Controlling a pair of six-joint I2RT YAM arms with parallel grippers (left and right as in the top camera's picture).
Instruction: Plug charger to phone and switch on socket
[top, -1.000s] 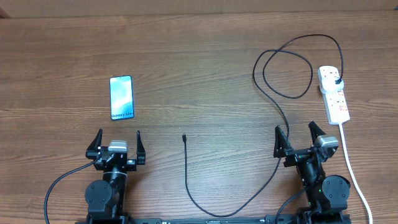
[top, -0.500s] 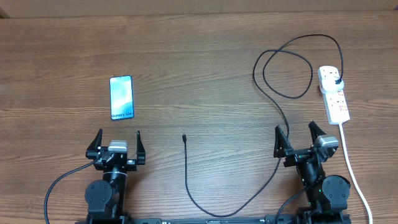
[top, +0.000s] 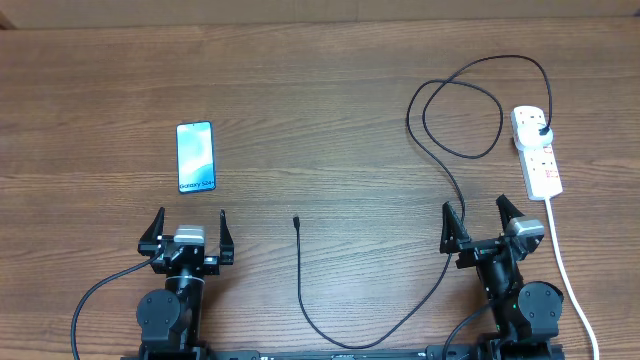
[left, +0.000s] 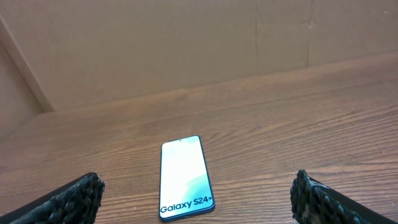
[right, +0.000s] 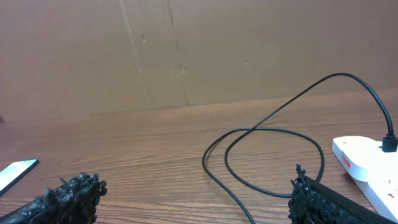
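A slim rectangular phone with dark edges and a bright light-blue screen (top: 196, 157) lay flat on the brown wood-grain table (top: 320, 90), at about 10 o'clock from the table's centre, face up, with its dark "Galaxy" lettering at the 6 o'clock end. The left gripper (top: 191, 213) sat at the near edge, with the phone just off 12 o'clock from it and apart from it. Its jaws stood wide apart with nothing between them; in the left wrist view the phone showed on the wood between the two dark fingertips.

The long thin black charger cable (top: 300, 265) had its small black connector tip (top: 296, 221) resting on bare wood at 3 o'clock from the left gripper, well apart from the phone. From the tip the cable ran toward 6 o'clock, curved along the near edge, rose past the right gripper (top: 474, 204) and made a loose loop at 12 o'clock from it. Its black plug head (top: 543, 132) sat in the white charger adapter at the 12 o'clock end of the narrow white power strip with small red switches (top: 540, 165).

That strip lay at 1 o'clock from the right gripper, and its thick white cord (top: 563, 262) trailed toward 6 o'clock. The right jaws were also spread wide and empty. How the switches stood could not be told.
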